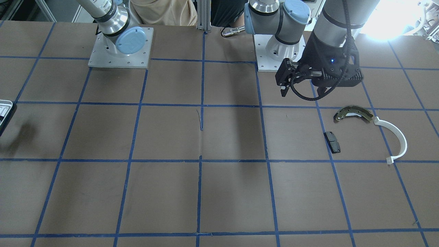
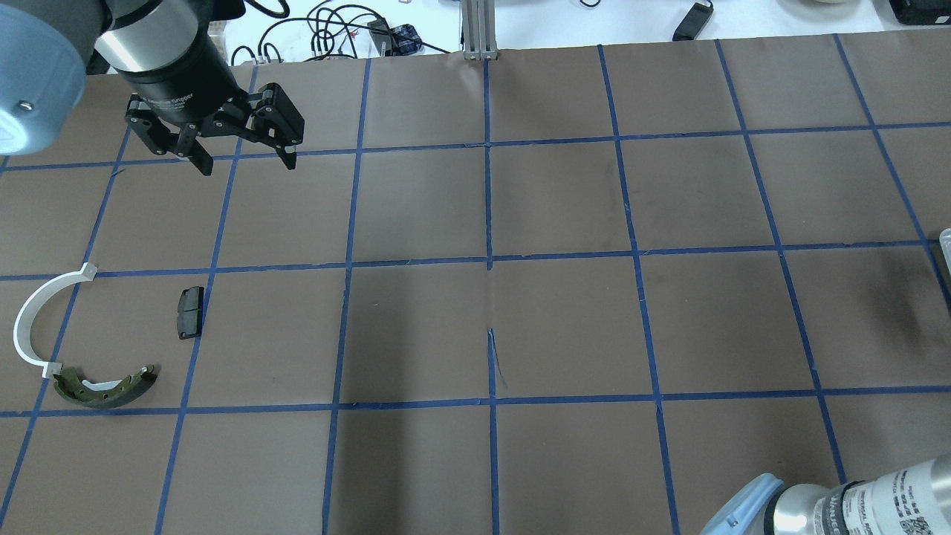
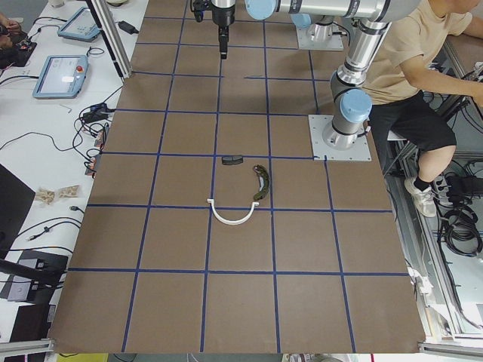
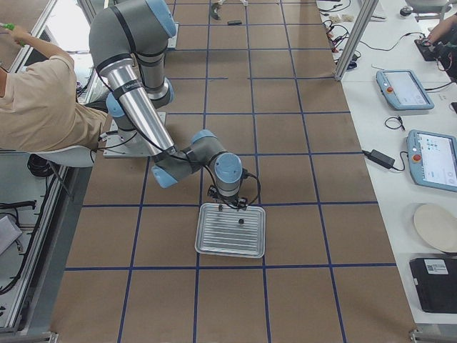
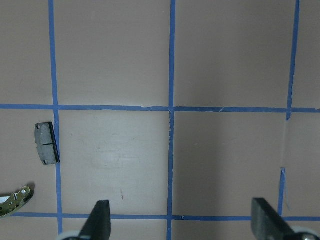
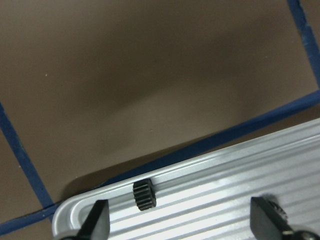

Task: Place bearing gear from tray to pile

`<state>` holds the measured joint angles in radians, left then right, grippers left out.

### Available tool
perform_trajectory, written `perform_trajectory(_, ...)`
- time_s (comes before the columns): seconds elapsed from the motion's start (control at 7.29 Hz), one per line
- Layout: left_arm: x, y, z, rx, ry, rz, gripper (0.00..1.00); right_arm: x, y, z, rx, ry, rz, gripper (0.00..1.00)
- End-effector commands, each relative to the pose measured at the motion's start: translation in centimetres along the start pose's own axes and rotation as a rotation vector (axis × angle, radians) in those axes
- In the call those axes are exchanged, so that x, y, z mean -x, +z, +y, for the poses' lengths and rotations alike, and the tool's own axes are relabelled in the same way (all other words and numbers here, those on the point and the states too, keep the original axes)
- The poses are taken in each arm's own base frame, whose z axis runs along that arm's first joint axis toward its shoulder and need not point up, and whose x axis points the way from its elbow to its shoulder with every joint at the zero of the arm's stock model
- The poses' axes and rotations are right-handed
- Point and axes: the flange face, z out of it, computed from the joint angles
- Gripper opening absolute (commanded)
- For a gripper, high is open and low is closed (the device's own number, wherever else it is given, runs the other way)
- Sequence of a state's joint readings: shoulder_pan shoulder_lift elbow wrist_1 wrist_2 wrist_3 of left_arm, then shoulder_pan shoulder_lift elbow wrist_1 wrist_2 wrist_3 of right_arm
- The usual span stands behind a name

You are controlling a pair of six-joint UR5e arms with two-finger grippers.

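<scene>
Right gripper [image 6: 180, 222] and left gripper [image 2: 247, 165] both spread. Bearing gear [image 6: 144, 194] lies on tray [image 6: 210, 170] at right gripper's 10 o'clock. Likely light and rigid; pinch across teeth.

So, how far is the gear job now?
Done: nothing yet; the pile of brake shoe, white arc and black pad holds no gear. In hand: the right claw hangs open over the tray, where the black gear lies ungrasped. Still to do: grasp, carry, release. The left claw is open, empty.
</scene>
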<state>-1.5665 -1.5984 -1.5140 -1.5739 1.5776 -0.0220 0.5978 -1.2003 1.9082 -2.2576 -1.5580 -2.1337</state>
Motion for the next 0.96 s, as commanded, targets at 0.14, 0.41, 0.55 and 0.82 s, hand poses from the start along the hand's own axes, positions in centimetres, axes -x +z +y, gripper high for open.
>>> perform_trajectory(0.14,0.02,0.0,0.0,0.0,0.0,-0.001,1.0,1.2,2.4,0.11,0.002,-0.005,-0.009,0.94)
perform_trajectory(0.41,0.02,0.0,0.0,0.0,0.0,-0.001,1.0,1.1,2.23,0.26,0.015,-0.004,-0.003,0.6)
perform_trajectory(0.55,0.02,0.0,0.0,0.0,0.0,-0.001,1.0,1.11,2.15,0.26,0.016,-0.004,-0.001,0.38)
perform_trajectory(0.82,0.02,0.0,0.0,0.0,0.0,-0.001,1.0,1.1,1.77,0.29,0.022,0.005,0.002,0.04)
